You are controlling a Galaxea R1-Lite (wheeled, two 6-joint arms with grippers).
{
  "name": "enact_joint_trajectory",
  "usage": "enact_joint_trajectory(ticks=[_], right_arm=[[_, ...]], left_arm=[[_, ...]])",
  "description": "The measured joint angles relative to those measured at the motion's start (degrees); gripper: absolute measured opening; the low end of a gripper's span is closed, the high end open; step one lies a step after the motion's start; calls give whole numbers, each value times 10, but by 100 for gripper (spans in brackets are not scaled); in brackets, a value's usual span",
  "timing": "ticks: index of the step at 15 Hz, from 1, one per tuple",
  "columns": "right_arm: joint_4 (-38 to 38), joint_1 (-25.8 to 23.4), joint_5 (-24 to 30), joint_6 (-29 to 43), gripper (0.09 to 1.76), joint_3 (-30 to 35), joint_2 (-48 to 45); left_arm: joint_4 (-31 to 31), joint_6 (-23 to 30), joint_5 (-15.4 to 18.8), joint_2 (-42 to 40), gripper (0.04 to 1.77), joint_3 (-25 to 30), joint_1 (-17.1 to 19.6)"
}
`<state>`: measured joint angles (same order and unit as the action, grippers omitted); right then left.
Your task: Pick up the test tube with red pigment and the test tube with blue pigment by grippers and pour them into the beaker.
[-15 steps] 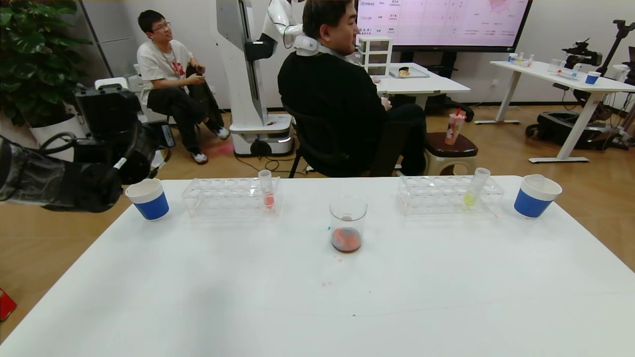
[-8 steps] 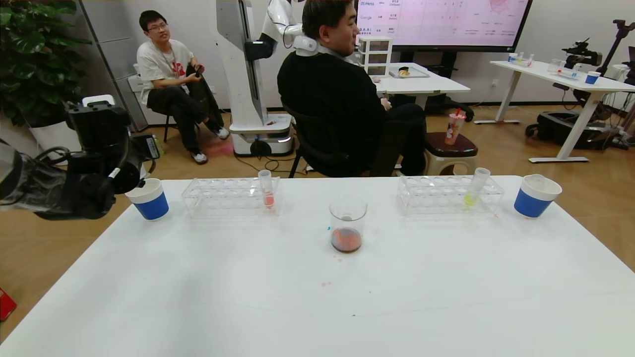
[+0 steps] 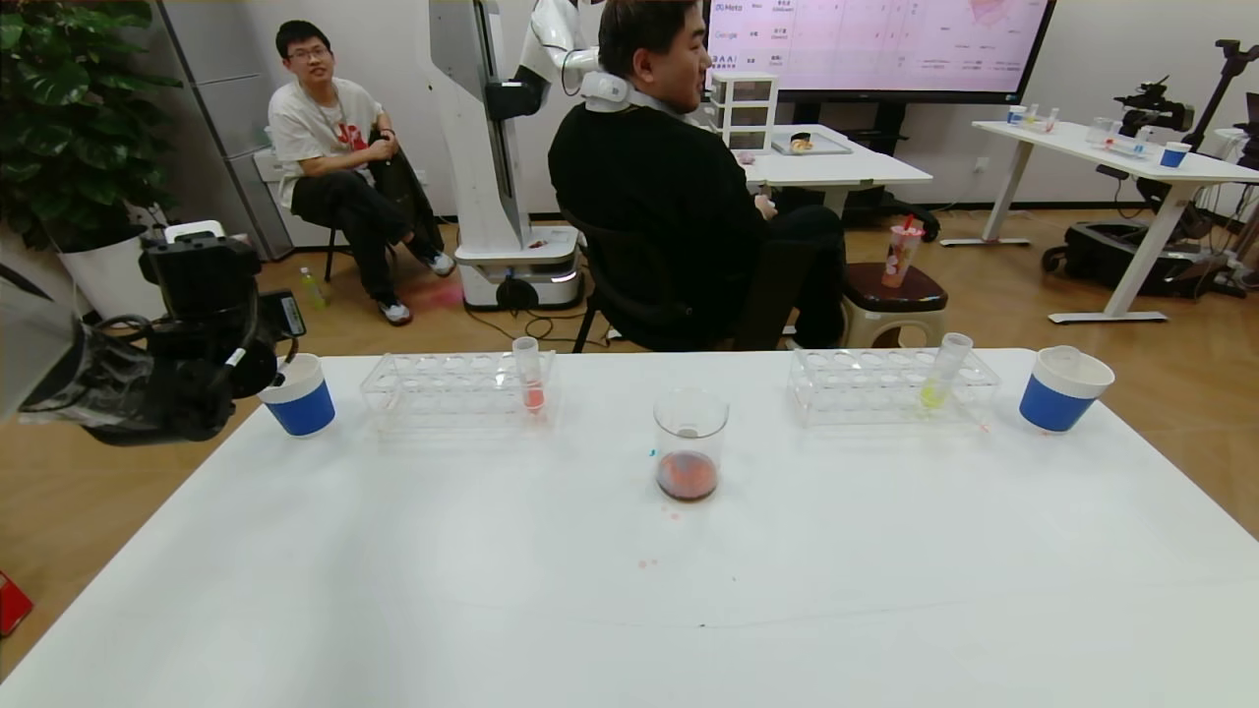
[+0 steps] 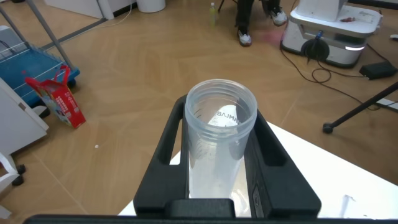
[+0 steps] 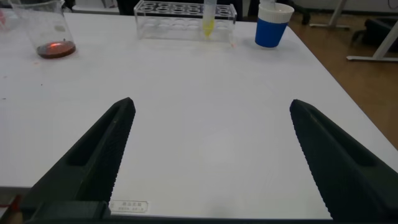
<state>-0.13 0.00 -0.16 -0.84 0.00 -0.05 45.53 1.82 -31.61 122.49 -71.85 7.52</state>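
Left pincer (image 4: 217, 186) is clamped on an emptied clear tube (image 4: 219, 140) off the worktop's (image 3: 629, 590) left edge, beside a blue cup (image 3: 298, 395); beaker (image 3: 689, 444) holds dark reddish liquid (pouring looks done) — next, discard the tube; right pincer (image 5: 211, 155) gapes idle.

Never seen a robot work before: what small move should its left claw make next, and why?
Probably shift the left claw over the blue cup and release. Its tube looks empty, the beaker already holds dark reddish liquid, and that cup sits just beside it. The right claw is open.
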Motion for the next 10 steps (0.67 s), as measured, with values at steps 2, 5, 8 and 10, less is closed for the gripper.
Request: enact_joint_trajectory(ticks=[2,5,8,10], right_arm=[[0,0,0,0,174,0,0],[0,0,0,0,174,0,0],[0,0,0,0,174,0,0],[0,0,0,0,174,0,0]], left_arm=[[0,0,1,20,52,-19,9],[7,0,0,49,51,-32,10],[17,0,0,71,52,-34,7],[16,0,0,79,52,-29,6]])
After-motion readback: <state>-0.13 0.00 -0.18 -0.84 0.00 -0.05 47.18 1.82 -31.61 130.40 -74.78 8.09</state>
